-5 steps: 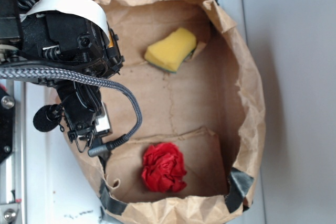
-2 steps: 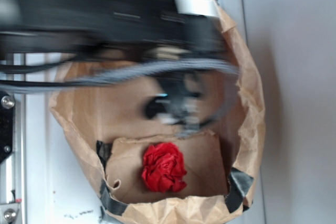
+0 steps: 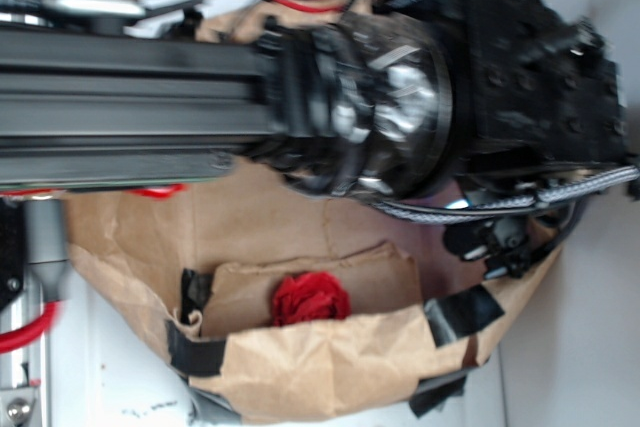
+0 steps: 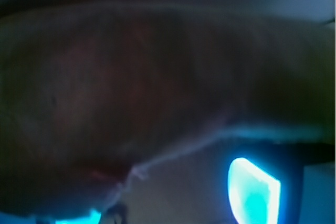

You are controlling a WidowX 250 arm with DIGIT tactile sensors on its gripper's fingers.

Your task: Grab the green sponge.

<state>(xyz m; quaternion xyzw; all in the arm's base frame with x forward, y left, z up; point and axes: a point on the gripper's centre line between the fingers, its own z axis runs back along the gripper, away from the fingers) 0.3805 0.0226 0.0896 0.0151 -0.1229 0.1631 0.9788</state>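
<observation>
The big black arm stretches across the top of the brown paper bag and hides most of the inside. The green sponge cannot be seen in either view, so I cannot tell where it is, and I cannot tell if the fingers are spread or pressed together. A red paper ball sits low in the bag, and the wrist view is dark and blurry.

The green sponge cannot be seen in the exterior view: the black arm fills the upper half of the frame and covers that part of the brown paper bag. The wrist view is dark and badly blurred; no sponge can be made out there. Its pose and state cannot be told.
</observation>
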